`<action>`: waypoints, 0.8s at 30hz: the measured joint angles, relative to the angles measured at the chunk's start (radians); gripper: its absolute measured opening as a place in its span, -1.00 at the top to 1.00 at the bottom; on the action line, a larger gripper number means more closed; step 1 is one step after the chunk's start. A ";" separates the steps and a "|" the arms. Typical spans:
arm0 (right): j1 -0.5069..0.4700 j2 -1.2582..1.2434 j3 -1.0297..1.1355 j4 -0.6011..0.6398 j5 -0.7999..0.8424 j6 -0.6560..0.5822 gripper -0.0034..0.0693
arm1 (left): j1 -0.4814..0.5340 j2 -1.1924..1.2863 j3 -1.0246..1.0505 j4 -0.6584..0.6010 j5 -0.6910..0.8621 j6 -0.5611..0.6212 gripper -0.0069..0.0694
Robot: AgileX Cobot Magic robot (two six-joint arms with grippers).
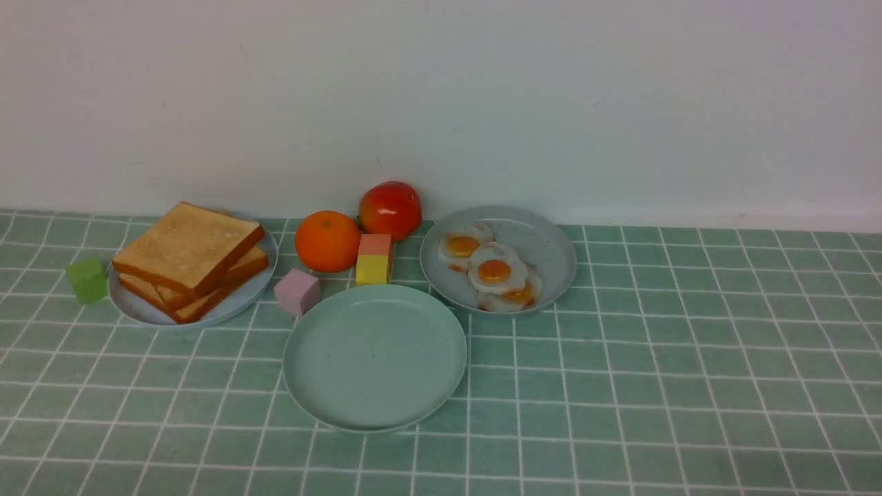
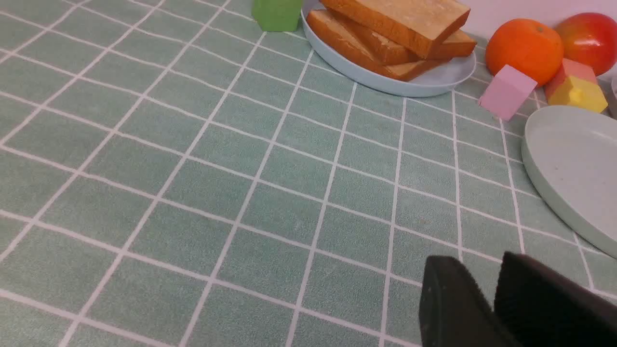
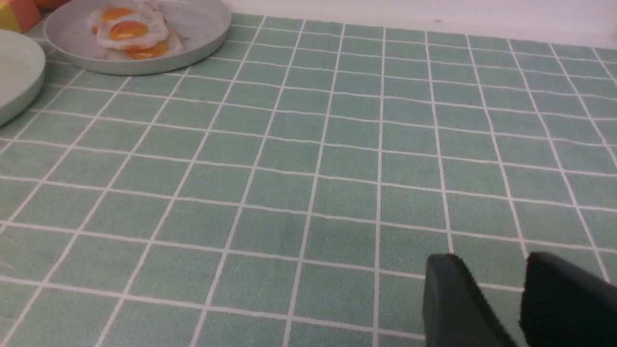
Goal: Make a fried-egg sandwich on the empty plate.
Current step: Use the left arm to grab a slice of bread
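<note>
The empty mint-green plate (image 1: 375, 358) sits front centre; its rim shows in the left wrist view (image 2: 569, 168) and the right wrist view (image 3: 14, 77). Toast slices (image 1: 189, 258) are stacked on a light-blue plate (image 1: 141, 310) at the left, also in the left wrist view (image 2: 400, 29). Several fried eggs (image 1: 493, 272) lie on a grey plate (image 1: 544, 255), also in the right wrist view (image 3: 127, 31). My left gripper (image 2: 482, 274) and right gripper (image 3: 494, 270) hover low over bare tablecloth, jaws slightly apart and empty. Neither shows in the front view.
An orange (image 1: 328, 240), a red apple (image 1: 390, 209), a red-and-yellow block (image 1: 374, 260) and a pink cube (image 1: 297, 291) stand behind the mint plate. A green cube (image 1: 87, 280) sits left of the toast plate. A white wall closes the back.
</note>
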 joint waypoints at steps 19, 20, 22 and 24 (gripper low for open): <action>0.000 0.000 0.000 0.000 0.000 0.000 0.25 | 0.000 0.000 0.000 0.000 0.000 0.000 0.39; 0.000 0.000 0.000 0.000 0.000 0.000 0.25 | 0.000 0.000 0.000 0.000 0.000 0.000 0.39; 0.000 0.000 0.000 0.000 0.000 0.000 0.25 | 0.000 0.000 0.000 0.000 -0.001 0.000 0.39; 0.000 0.000 0.000 0.000 0.000 0.000 0.25 | 0.000 0.000 0.000 0.000 -0.016 0.000 0.39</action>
